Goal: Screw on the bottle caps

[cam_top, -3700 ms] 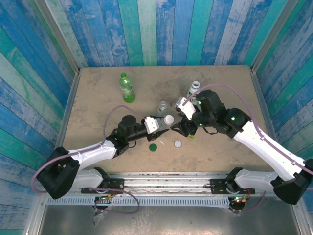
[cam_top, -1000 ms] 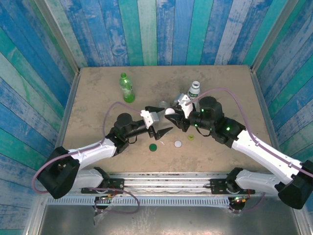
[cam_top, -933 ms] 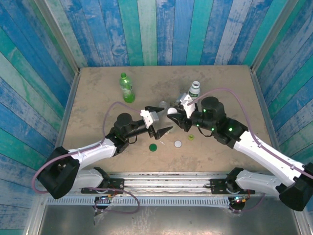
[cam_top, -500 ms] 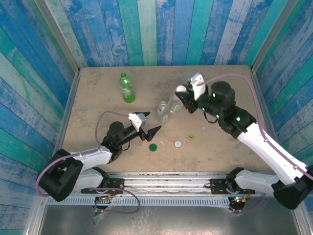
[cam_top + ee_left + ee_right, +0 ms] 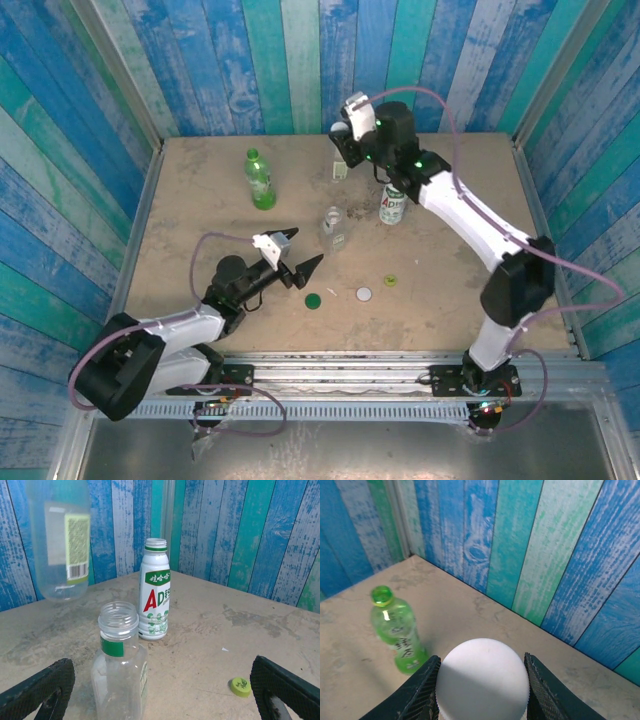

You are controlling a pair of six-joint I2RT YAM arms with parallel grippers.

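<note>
**Right end effector** (image 5: 481, 692), at the far edge of the counter (image 5: 200, 300): fingers closed on either side of the white cap (image 5: 482, 672) of a small clear bottle (image 5: 59, 540). The bottle hangs upright and appears to be clear of the surface.

**Standing bottles:** the white bottle (image 5: 393, 204) is just to the near right, mouth open. The open clear bottle (image 5: 333, 229) is nearer, at centre. The green bottle (image 5: 260, 180) is to the far left, capped.

**Left end effector** (image 5: 303, 249): fingers spread and empty, near left of centre.

**Loose on the near counter:** dark green cap (image 5: 313, 300), second white cap (image 5: 364, 294), yellow-green cap (image 5: 391, 282).

**Step in hand (judged):** parking the finished bottle. To do it well:
- Lower it straight and keep it plumb.
- Choose bare counter well apart from the white bottle.
- Part the fingers only once the base sits flat.
- Lift away vertically so the cap is not snagged.
</note>
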